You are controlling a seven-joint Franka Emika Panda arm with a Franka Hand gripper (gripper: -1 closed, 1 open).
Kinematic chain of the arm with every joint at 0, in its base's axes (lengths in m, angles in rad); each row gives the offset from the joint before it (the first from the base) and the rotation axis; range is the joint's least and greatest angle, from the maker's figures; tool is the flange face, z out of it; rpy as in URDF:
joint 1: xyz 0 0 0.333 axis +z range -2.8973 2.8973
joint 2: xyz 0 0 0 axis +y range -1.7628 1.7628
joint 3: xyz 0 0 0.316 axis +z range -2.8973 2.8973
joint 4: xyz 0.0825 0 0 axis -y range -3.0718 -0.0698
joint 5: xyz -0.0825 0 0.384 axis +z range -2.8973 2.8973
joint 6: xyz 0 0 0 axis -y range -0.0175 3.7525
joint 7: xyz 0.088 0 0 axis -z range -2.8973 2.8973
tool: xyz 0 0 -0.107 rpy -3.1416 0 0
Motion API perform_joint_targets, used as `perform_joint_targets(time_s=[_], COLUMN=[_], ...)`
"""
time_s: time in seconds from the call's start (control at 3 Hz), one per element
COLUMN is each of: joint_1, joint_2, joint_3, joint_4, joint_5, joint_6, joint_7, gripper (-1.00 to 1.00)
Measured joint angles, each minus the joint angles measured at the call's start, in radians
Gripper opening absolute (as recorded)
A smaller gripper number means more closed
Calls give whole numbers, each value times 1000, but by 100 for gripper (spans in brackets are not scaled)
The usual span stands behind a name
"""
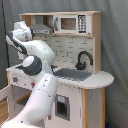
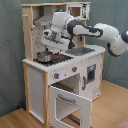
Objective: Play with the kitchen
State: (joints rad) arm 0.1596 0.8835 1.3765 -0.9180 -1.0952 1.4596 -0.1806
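The kitchen [image 1: 75, 46] is a tall white and light-wood toy with a microwave [image 1: 70, 23], a hood [image 1: 42, 30], a black faucet [image 1: 83, 59] and a grey sink [image 1: 75, 75]. In the second exterior view the kitchen [image 2: 35, 82] shows its oven door [image 2: 70, 105] hanging open. A metal pot [image 2: 44, 57] sits on the black stovetop [image 2: 59, 61]. My gripper [image 2: 50, 45] hangs just above the pot, under the hood. In the first exterior view my own arm [image 1: 37, 65] hides the hand's tip.
Two knobs [image 2: 56, 76] sit on the front panel above the open oven door. The rounded counter end [image 1: 100, 79] juts out at the first exterior view's right. A dark curtain [image 2: 10, 50] backs the scene, and the floor [image 2: 107, 112] is wood.
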Motion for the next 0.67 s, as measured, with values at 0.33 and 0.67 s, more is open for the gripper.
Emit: perform_joint_targets(time_s=[0.33,0.67], joint_1=[28,58], joint_2=[24,92], joint_3=[-39,-47], joint_4=[41,50], joint_5=[0,0], joint_6=[-2,23], joint_7=[-76,-108], gripper=[100,100])
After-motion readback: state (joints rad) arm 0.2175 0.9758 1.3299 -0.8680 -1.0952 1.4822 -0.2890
